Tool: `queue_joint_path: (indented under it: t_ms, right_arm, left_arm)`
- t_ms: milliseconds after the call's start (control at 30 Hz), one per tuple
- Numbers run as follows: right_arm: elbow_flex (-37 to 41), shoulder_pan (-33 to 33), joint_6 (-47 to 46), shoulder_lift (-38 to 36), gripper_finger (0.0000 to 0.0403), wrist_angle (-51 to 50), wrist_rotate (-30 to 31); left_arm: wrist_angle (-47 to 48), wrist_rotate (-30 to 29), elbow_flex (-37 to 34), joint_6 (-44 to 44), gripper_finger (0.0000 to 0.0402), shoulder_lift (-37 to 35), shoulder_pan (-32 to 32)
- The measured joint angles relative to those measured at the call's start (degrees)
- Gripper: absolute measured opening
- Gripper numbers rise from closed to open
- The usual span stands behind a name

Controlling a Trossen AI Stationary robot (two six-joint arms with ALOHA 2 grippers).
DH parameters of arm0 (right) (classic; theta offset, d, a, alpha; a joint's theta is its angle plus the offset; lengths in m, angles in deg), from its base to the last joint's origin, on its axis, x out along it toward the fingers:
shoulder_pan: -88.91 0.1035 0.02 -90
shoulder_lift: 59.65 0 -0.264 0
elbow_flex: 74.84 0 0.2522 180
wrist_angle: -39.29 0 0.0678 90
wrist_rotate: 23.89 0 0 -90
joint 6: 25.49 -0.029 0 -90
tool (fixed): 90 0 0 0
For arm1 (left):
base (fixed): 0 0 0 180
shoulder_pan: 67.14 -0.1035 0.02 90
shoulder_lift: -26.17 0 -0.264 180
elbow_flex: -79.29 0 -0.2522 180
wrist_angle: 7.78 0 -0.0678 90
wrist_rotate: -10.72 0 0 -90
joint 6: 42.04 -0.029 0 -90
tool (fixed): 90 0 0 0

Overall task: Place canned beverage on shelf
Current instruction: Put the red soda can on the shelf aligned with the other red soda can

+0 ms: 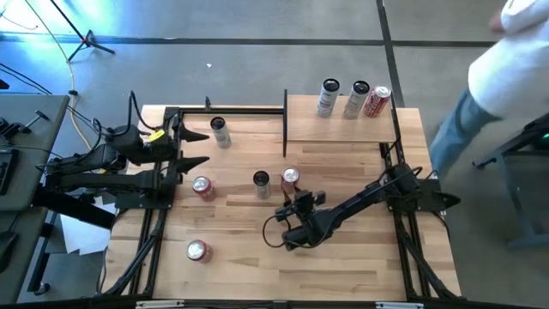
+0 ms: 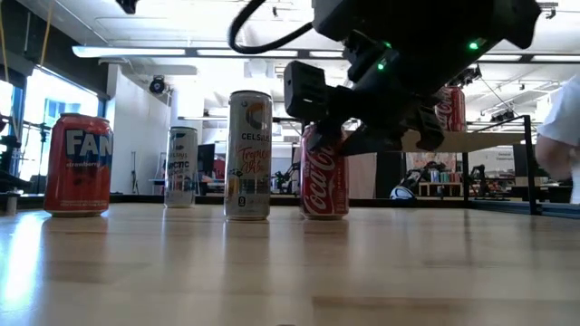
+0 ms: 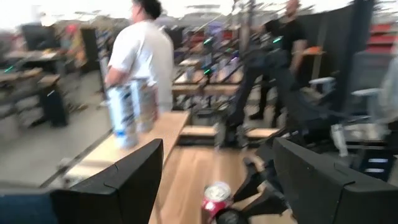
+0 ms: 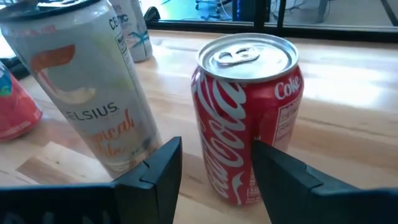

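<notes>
From where I sit, the left gripper (image 1: pixel 199 148) waits at the table's (image 1: pixel 360 257) left edge, well away from the red cola can (image 1: pixel 290 178), and it carries nothing; its fingers (image 3: pixel 124 180) stand partly apart. It plays no part in the reach, I judge.

The slim white can (image 4: pixel 87 93) stands just beside the red cola can on its left in the right wrist view, both upright, so my approach lane is tight on that side.

The right gripper (image 4: pixel 214 165) is the near one. The red cola can (image 4: pixel 249 112) stands upright directly ahead of its fingers (image 4: pixel 161 168), its long axis vertical, its lower body showing in the gap between them. They are parted about half a can's width; I cannot tell whether either already touches the wall. The can sits on the table, not lifted.

The shelf (image 1: pixel 343 129) lies beyond the red cola can and to its right, already carrying three cans (image 1: pixel 353 99) along its back edge. I reckon the carry goes up and rightward.
</notes>
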Motion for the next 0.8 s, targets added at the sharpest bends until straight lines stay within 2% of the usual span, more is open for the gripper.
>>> queue_joint_path:
  t_ms: [200, 333, 800]
  right_arm:
    - [0.00, -1.30, 6.62, 0.00, 0.0177, 3.61, -0.09]
    - [0.00, -1.57, 7.92, 0.00, 0.0177, 4.80, -0.09]
    - [0.00, -0.42, 9.83, 0.00, 0.0177, 5.30, -0.22]
  left_arm:
    - [3.95, -7.25, 0.00, 1.17, 0.0280, 0.00, -0.02]
    - [5.02, -11.81, 0.00, -1.72, 0.0280, 0.33, -0.02]
    - [4.99, -12.16, 0.00, -3.76, 0.0280, 0.37, -0.01]
